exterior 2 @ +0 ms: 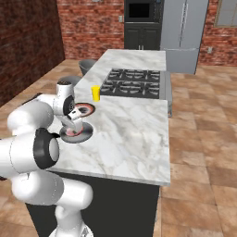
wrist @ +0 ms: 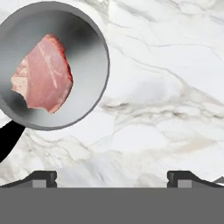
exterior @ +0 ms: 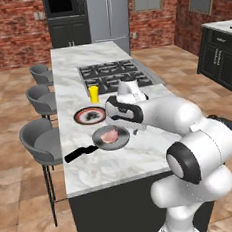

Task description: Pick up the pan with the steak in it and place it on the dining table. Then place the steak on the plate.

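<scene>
The grey pan [exterior: 121, 142] rests on the marble dining table [exterior: 108, 166], its black handle [exterior: 80, 153] pointing toward the stools. The pink steak [exterior: 110, 135] lies inside the pan. The red-rimmed plate [exterior: 90, 115] sits just beyond the pan, with dark marks at its centre. In the hand view the pan [wrist: 87, 65] with the steak [wrist: 43, 74] lies at upper left. My gripper [wrist: 112, 178] is open and holds nothing, above bare marble [wrist: 166, 87] just beside the pan. From the right base the pan [exterior 2: 74, 135] and the plate [exterior 2: 84, 109] show behind my forearm.
A yellow cup [exterior: 94, 94] stands behind the plate, at the edge of the cooktop [exterior: 116, 73]. Three grey stools [exterior: 40, 140] line the table's left side. The table's near edge [exterior: 119, 180] runs close to the pan. Dark cabinets [exterior: 220, 52] stand at far right.
</scene>
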Available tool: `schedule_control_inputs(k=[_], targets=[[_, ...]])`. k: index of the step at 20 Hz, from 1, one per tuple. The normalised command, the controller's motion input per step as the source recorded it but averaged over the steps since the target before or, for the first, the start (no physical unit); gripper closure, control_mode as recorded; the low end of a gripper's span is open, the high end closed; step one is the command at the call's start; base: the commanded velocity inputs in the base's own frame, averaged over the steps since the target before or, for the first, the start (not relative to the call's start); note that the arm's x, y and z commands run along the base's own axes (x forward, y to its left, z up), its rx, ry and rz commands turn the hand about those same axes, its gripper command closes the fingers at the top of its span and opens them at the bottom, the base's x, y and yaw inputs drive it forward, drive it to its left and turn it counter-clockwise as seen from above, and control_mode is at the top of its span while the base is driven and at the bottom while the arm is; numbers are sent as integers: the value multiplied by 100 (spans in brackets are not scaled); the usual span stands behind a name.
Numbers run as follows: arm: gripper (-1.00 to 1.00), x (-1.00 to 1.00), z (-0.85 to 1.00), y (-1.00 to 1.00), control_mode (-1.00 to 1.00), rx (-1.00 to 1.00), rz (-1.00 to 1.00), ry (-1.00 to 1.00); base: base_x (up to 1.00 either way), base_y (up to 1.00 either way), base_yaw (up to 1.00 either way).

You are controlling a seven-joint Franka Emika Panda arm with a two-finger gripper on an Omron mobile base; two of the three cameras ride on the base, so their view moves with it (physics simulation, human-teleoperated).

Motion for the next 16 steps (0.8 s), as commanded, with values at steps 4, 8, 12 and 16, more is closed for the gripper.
schedule_control_inputs(k=[4, 8, 12, 16], targets=[[-100, 59, -7, -4, -100, 0, 6, 0, 0, 0, 0], [-100, 28, -14, 0, -100, 0, 4, -2, 0, 0, 0], [-100, 0, -14, 0, -100, 0, 3, -4, 0, 0, 0], [-100, 5, -23, 0, -100, 0, 2, -5, 0, 0, 0]])
